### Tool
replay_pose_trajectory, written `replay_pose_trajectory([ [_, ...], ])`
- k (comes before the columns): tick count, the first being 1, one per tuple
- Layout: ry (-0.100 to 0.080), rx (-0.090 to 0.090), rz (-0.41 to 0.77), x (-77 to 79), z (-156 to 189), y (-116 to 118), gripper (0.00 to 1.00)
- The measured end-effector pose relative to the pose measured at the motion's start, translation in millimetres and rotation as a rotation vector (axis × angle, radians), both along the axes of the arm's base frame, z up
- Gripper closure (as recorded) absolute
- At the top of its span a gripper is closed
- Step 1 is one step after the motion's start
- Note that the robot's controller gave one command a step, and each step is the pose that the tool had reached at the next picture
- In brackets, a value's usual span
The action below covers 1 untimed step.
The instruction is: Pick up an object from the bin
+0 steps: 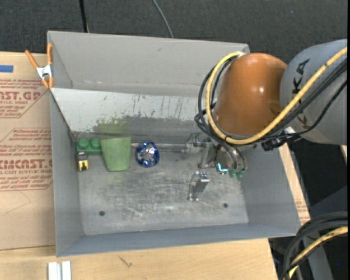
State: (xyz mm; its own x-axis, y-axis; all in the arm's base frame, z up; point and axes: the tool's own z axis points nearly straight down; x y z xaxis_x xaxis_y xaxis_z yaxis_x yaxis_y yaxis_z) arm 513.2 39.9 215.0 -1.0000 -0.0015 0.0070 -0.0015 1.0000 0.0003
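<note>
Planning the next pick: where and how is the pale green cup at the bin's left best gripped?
From above, likely across the narrower near end of the pale green cup: it tapers there, the green block sits against its far left corner, and the blue ball lies close on its right. Standing or lying, I cannot tell.

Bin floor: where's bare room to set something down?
Bare: the floor along the view's bottom wall, from the left wall to the gripper, below the light green cup and shiny blue ball. Crowded: back left, where dark green brick, small yellow piece, cup and ball sit in a row.
</note>
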Motion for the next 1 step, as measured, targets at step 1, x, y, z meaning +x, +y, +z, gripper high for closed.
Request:
replay_pose_trajectory([
  [1, -0.003, 0.0, -0.091, 47.4, -110.2, 23.7, 0.0],
])
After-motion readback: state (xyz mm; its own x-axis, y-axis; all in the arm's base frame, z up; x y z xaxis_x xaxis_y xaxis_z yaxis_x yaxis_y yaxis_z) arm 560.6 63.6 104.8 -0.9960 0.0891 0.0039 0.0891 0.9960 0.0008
